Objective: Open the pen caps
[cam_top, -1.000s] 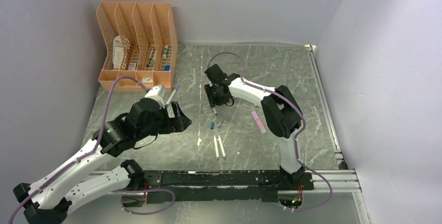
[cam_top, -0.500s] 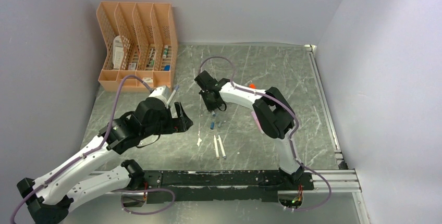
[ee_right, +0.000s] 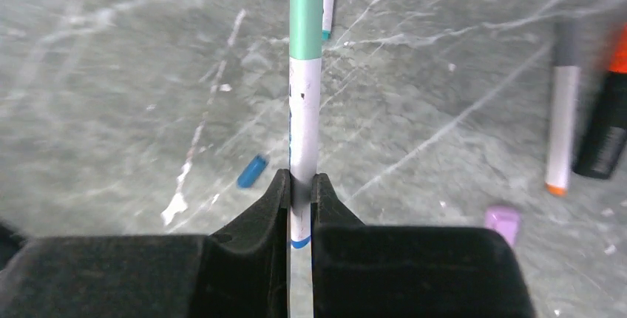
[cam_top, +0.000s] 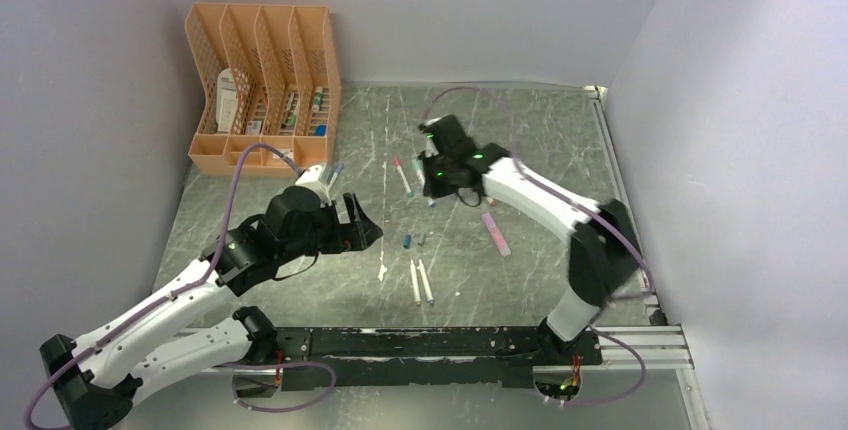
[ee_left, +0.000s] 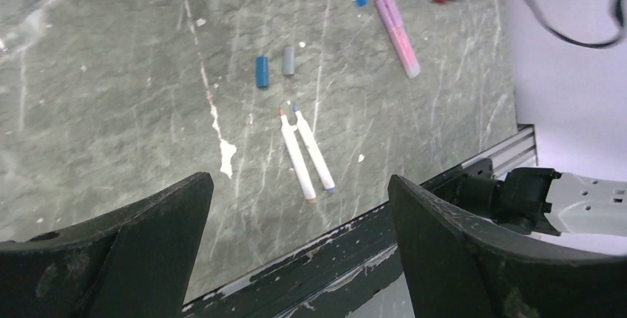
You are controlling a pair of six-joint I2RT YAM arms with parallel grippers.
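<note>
Two loose caps nearest: found a blue cap (ee_left: pixel 262 72) and a grey cap (ee_left: pixel 288 60) side by side on the table (cam_top: pixel 480 290), at twelve o'clock of two uncapped white pens (ee_left: pixel 307 151). Beyond, saw a teal cap (ee_right: pixel 306 13) seated on its white pen (ee_right: pixel 304 133). Found the right gripper (ee_right: pixel 299 192) clenched on that pen, clear of the cap; left gripper (ee_left: pixel 296 207) spread wide at nine o'clock, holding nothing.
</note>
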